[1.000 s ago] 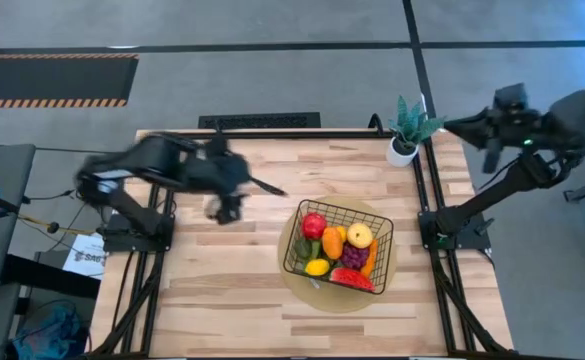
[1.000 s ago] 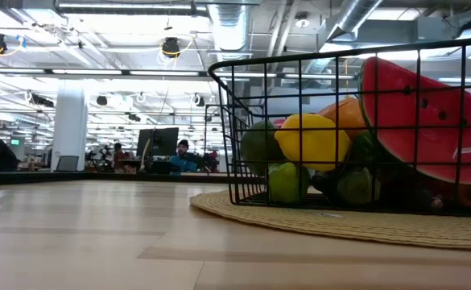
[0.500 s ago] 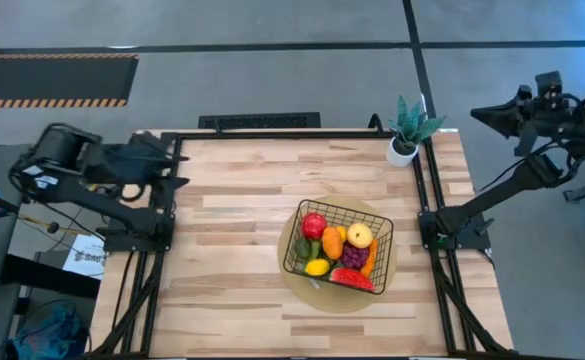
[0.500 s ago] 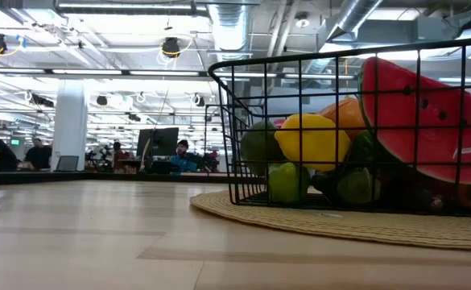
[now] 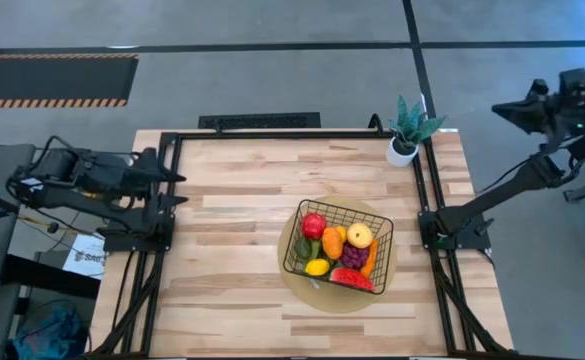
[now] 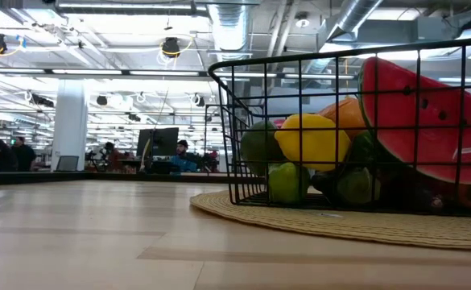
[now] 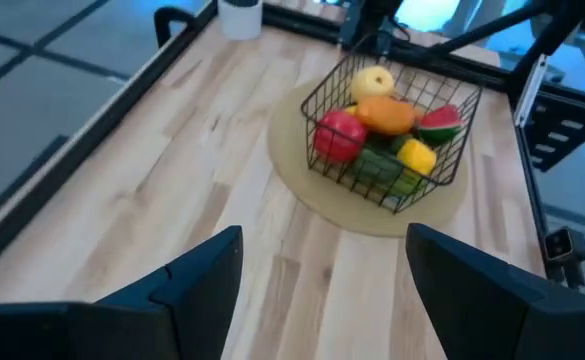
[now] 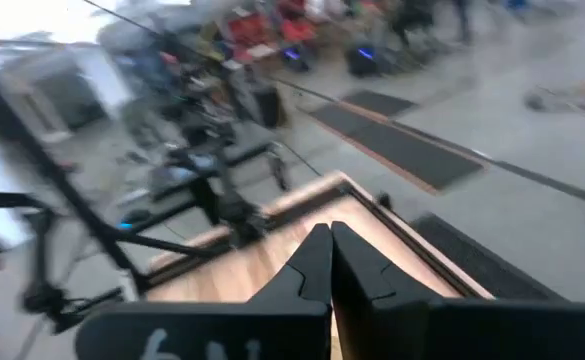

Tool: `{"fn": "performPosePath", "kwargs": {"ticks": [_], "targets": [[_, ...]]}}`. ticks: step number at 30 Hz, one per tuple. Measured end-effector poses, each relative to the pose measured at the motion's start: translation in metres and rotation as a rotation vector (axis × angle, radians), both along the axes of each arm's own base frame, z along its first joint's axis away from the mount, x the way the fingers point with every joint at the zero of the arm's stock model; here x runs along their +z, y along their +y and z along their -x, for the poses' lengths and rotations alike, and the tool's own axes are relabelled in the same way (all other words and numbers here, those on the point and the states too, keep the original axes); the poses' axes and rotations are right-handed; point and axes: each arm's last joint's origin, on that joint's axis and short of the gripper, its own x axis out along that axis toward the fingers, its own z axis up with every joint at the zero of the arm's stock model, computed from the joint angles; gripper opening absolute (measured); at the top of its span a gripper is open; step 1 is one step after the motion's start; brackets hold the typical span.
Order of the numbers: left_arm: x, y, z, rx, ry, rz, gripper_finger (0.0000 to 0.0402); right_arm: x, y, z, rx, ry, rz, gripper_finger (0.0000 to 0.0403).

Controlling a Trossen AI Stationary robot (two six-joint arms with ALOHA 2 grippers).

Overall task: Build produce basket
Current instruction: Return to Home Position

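Left gripper [image 5: 184,188] pulled back from mid-table to left edge, jaws apart. Right gripper [image 5: 500,108] beyond far-right corner, jaws together. Basket [image 5: 295,237] on round mat [image 5: 312,297], right of centre, filled with produce [image 5: 332,243].

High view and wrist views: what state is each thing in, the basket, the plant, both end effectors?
Wire basket: upright, filled with produce.
Round mat: flat under basket.
Potted plant: upright, at a table corner.
Left end effector: open, empty.
Right end effector: shut, empty.
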Motion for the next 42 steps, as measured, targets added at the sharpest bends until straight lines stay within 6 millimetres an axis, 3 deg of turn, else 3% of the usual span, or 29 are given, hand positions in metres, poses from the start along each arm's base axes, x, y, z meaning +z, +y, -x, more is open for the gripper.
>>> {"fn": "performPosePath", "kwargs": {"ticks": [6,11,18,23,29,42], "targets": [[-0.022,0.001,0.014,-0.003,-0.043,0.051,0.0265,-0.024,0.006,0.006,0.290,-0.199,0.128,0.0017],[-0.023,0.001,0.021,-0.068,-0.149,0.041,0.0265,-0.069,0.016,0.000,0.536,-0.384,0.200,0.0017],[-0.032,-0.001,0.022,-0.148,-0.244,0.041,0.0265,-0.152,0.025,-0.025,0.508,-0.439,0.094,0.0017],[-0.053,-0.003,0.009,-0.145,-0.197,0.082,0.0265,-0.185,0.035,-0.052,0.498,-0.381,0.054,0.0017],[-0.077,-0.008,-0.008,-0.222,-0.219,0.100,0.0265,-0.205,0.045,-0.081,0.454,-0.299,-0.006,0.0017],[-0.082,-0.005,0.002,-0.217,-0.290,0.051,0.0265,-0.208,0.044,-0.081,0.440,-0.338,-0.004,0.0021]]}}
